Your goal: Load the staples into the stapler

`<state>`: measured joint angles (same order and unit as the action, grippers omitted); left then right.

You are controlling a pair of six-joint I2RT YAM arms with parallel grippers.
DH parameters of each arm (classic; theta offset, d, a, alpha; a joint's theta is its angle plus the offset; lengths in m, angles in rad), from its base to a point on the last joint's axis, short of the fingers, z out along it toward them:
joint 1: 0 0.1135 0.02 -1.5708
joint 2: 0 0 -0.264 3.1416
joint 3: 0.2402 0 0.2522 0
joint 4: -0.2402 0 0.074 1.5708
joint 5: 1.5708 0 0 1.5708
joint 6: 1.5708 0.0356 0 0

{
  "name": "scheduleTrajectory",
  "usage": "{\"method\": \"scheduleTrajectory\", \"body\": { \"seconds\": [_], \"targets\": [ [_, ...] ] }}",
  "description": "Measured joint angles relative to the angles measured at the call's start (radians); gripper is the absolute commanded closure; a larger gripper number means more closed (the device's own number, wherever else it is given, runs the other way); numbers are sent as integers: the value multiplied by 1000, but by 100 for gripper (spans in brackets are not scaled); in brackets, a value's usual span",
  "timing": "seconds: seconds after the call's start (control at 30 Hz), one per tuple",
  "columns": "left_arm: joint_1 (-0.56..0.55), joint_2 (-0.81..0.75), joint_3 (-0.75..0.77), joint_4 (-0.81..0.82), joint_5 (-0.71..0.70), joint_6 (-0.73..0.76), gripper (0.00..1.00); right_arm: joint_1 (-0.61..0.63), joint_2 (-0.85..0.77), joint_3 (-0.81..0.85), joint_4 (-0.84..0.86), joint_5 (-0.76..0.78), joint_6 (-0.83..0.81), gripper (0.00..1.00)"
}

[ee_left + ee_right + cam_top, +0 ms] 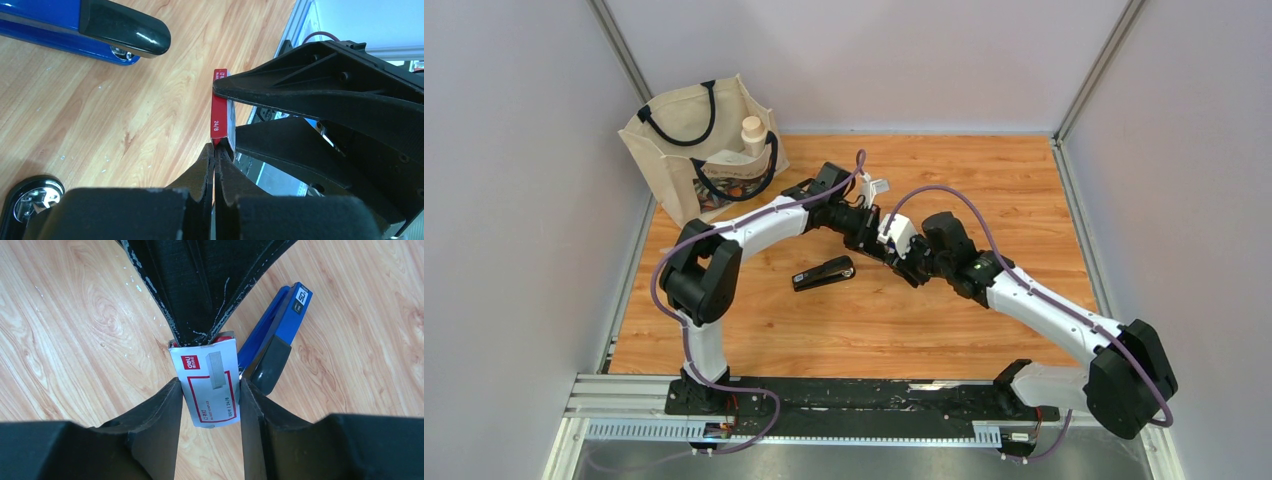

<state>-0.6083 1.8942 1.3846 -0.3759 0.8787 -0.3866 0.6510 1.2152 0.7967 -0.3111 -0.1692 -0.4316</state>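
Observation:
The staples box [210, 385], white with red print, is held above the wood between the fingers of my right gripper [210, 385], which press on its two long sides. My left gripper [216, 148] is shut, and its fingertips pinch the red flap at the end of the box [219, 117]. In the right wrist view the left fingers [195, 300] come down onto the box's far end. The blue stapler [40, 30] with its black top strip lies closed on the table beside the box. It also shows in the right wrist view [282, 322].
An all-black stapler [824, 273] lies on the wooden table [1024, 190] left of the grippers. A cream tote bag [674, 160] with a bottle [753, 135] in it stands at the back left. Grey walls close in three sides.

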Motion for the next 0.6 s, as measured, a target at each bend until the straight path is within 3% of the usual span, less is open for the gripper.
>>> {"method": "scheduleTrajectory", "body": {
  "seconds": [0.37, 0.6],
  "targets": [
    [3, -21, -27, 2, 1, 9, 100, 0, -2, -13, 15, -28, -32, 61],
    [6, -42, -42, 3, -2, 14, 95, 0, 0, -13, 18, -44, -38, 61]
  ]
}}
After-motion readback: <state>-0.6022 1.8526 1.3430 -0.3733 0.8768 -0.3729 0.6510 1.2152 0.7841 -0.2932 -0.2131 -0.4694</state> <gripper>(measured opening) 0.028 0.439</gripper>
